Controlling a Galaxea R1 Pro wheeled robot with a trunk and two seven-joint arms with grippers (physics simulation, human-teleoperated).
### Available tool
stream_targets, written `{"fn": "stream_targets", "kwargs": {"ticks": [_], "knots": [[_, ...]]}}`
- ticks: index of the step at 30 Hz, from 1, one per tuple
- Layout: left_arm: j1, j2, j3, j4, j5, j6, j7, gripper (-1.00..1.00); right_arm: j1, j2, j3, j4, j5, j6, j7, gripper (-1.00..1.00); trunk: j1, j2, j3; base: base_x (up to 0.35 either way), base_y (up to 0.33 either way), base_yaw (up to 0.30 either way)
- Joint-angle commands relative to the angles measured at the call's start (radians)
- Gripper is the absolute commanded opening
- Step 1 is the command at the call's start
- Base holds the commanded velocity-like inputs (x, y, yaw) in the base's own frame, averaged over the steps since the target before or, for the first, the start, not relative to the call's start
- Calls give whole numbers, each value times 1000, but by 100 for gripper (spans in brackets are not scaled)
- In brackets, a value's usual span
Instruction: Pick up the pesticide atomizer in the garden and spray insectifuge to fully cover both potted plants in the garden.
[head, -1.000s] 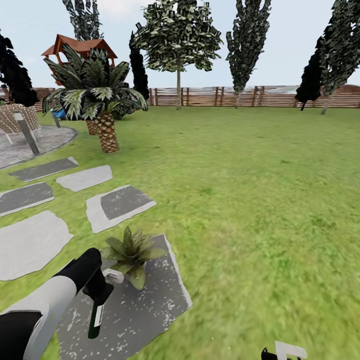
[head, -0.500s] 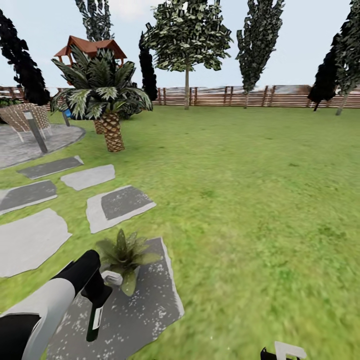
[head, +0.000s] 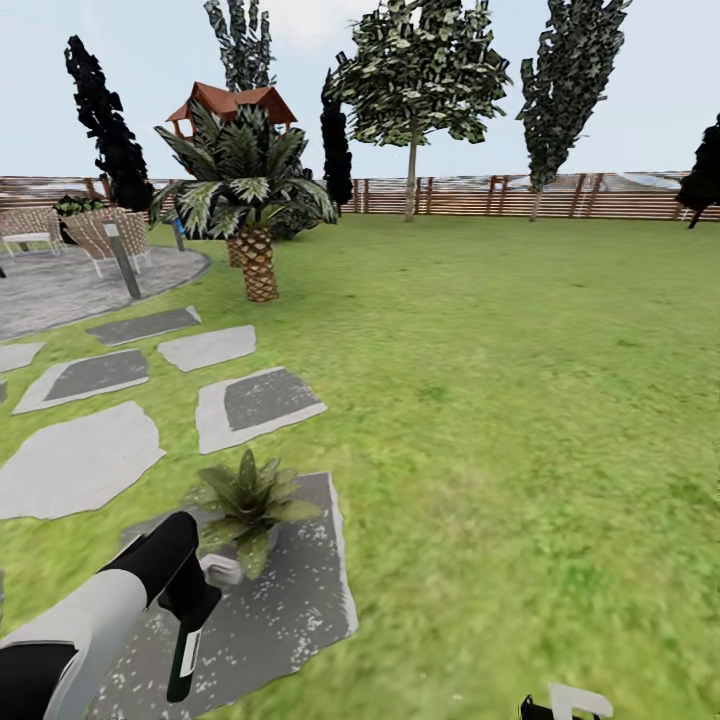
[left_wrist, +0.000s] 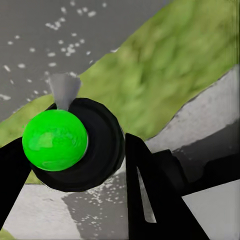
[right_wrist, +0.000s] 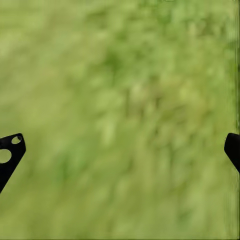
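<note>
The spray bottle (head: 185, 645) is clamped in the left tool (head: 190, 600), hanging upright; the potted plant (head: 245, 503) lies just ahead of it, slightly right. The right tool (right_wrist: 120, 150) is spread apart over lawn (head: 520, 400).

Palm tree (head: 247, 205) beside wicker chairs (head: 95, 232)

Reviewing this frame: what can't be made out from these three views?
- Second potted plant: I can place one potted plant on a stepping stone in the head view, not the other.
- Pesticide atomizer: its upper part is hidden by the left gripper in the head view.
- Right gripper: fingertips cut by the right wrist view's edges, over blurred grass.
- Patio furniture: too small.
</note>
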Motion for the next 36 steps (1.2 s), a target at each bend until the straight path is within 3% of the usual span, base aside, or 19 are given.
{"fn": "stream_targets", "kwargs": {"ticks": [1,10,20,22,24,27,28,29,31,34,36], "knots": [[0,1,-5,-2,-5,4,-9,-100,-1,0,-9,2,10,-4,-3,100,0,0,-1,0,-274,10],[0,1,-5,-10,-5,3,-9,-100,-1,1,-8,3,10,-4,-3,100,0,0,-1,104,-261,19],[-13,-5,-13,-47,-5,9,-21,-100,-1,1,-8,3,10,-4,-3,100,0,0,-1,133,-111,252],[-51,-7,-17,-45,-8,11,-27,-100,-1,1,-8,3,10,-4,-3,100,0,0,-1,4,-3,87],[-127,-6,-31,-30,-13,12,-34,-100,-1,1,-9,3,10,-4,-3,100,0,0,-1,1,-1,23],[-221,2,-129,-3,-42,9,-125,-100,-1,0,-8,3,10,-4,-3,100,0,0,-1,0,0,5],[-270,12,-198,9,-74,8,-224,-100,-1,-1,-8,3,10,-4,-2,100,0,0,-1,0,0,1],[-304,23,-243,14,-105,6,-319,-100,-1,-2,-8,3,11,-4,-2,100,0,0,-1,0,0,0],[-353,43,-305,17,-195,3,-503,-100,-1,-3,-8,3,11,-4,-2,100,0,0,-1,0,0,0],[-384,53,-334,18,-373,-7,-726,-100,-1,-3,-8,3,11,-4,-1,100,0,0,-1,0,0,0],[-386,67,-336,14,-417,-32,-736,-100,-1,-2,-8,3,20,-4,-1,100,0,0,-1,0,0,0]]}}
